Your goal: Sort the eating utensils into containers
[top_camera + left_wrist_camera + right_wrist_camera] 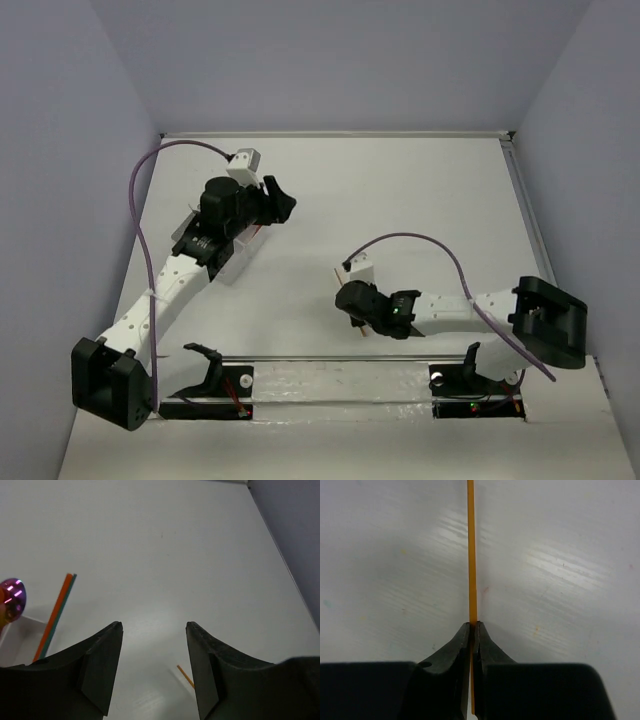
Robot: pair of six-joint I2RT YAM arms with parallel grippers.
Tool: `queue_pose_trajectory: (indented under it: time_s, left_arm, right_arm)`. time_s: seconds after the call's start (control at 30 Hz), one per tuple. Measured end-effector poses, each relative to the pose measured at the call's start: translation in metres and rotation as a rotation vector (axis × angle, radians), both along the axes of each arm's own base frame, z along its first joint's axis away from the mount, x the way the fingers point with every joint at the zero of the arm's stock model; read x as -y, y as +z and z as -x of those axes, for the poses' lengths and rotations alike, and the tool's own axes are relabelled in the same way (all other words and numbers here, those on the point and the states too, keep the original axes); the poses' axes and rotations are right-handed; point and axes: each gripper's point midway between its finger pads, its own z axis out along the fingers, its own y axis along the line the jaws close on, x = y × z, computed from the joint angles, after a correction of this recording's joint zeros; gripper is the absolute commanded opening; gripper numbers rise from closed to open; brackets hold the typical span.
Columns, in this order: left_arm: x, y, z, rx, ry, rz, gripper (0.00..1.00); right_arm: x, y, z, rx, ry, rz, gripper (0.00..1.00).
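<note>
Right gripper (473,627): jaws pinched tight on a yellow-orange stick (471,555). The stick runs straight away from the fingertips and is cut off by the top edge of the wrist view. I cannot tell whether it is lifted or lying on the table (420,200). From above, the gripper body covers most of it, and only thin bits show on either side.

Left gripper (154,626): jaws stand well apart with nothing between them, only bare table below. From above, the left arm is over the tray (22,630) and hides nearly all of it, so I cannot make out the compartments or count what is in them. The left wrist view catches just one whitish corner at its lower left.

Seen at that corner:
- spoon (11,597), only the shiny bowl, reading pinkish-purple and cut by the frame edge; handle out of sight.
- red-orange stick (52,616) and teal stick (58,616), side by side and touching. Their far ends lie out over the table and their near ends are hidden behind the left finger.

A short orange tip (185,676) lies on the table beside the right finger, which hides the rest. I cannot tell which piece it belongs to.

No forks show in any view.
</note>
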Motion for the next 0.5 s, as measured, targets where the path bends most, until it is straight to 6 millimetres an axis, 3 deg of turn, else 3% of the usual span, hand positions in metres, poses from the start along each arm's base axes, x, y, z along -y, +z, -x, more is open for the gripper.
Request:
queue_pose_trajectory:
  time_s: [0.13,0.2,0.33,0.5]
  left_arm:
    - [0.017,-0.044,0.029,-0.127,-0.131,0.016,0.72]
    - [0.024,-0.054,0.04,-0.169,-0.181,0.033,0.73]
    - [0.039,-0.048,0.052,-0.182,-0.272,0.086,0.73]
    - [0.05,-0.04,0.061,-0.187,-0.343,0.136,0.72]
  right_arm:
    - [-0.019,0.052,-0.01,0.105,0.06,-0.142,0.07]
    - [-0.03,0.083,-0.017,0.174,0.078,-0.22,0.07]
    - [-0.052,0.132,-0.032,0.291,0.097,-0.321,0.07]
    - [-0.076,0.161,-0.047,0.371,0.12,-0.349,0.07]
